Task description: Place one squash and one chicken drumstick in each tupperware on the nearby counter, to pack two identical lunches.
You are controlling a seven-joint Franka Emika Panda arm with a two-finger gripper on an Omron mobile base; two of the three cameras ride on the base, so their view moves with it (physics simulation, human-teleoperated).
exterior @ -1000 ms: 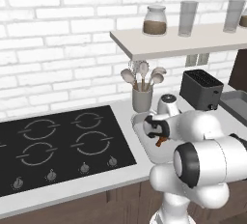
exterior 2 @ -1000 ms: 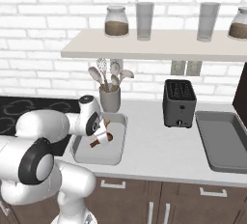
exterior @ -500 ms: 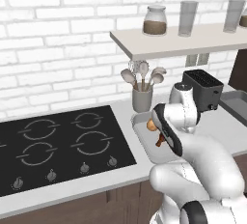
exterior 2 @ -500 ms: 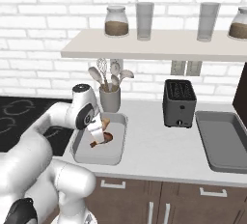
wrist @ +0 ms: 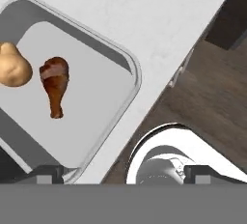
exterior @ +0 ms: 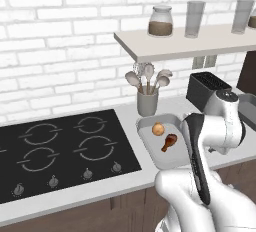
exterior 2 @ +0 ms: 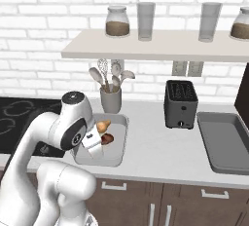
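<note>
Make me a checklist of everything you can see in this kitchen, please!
Surface: light counter, black stovetop beside it.
Job's things: near tupperware holds one squash and one chicken drumstick, lying apart; second tupperware, beyond the toaster, looks bare.
Clutter: black toaster; utensil holder with spoons.
Grippers: gripper open, holding nothing, above the counter edge.
Cables: nothing seen.
Surroundings: white brick wall; shelf with jars and glasses; wall outlets; brown cabinets below.
</note>
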